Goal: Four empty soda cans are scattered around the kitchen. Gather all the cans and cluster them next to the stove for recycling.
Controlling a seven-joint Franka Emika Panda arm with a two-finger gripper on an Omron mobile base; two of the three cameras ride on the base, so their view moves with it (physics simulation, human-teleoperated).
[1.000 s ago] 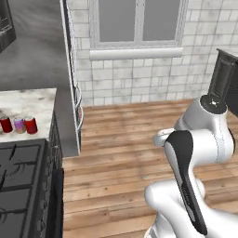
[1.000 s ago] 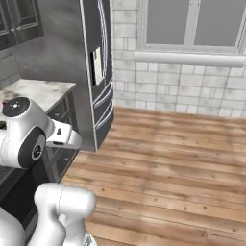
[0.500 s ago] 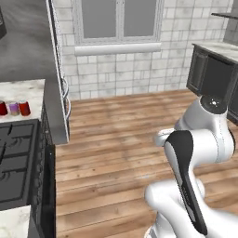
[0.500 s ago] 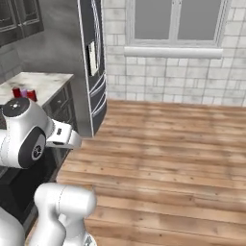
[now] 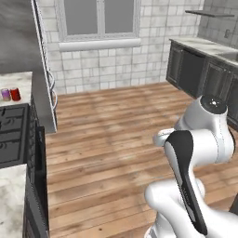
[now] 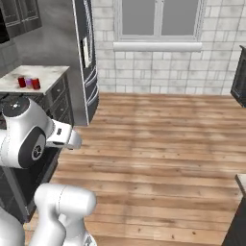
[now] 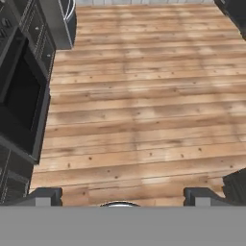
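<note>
Fingers (image 7: 123, 194) spread and empty over wood plank floor (image 7: 144, 96); small red and purple soda cans (image 5: 10, 94) clustered far left; judged step: seeking remaining can.

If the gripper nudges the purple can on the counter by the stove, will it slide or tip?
The purple can is a small upright cylinder, so a low nudge probably slides it on the smooth marble counter; a high push may tip it and let it roll. A red can stands close beside it and would likely get bumped.
</note>
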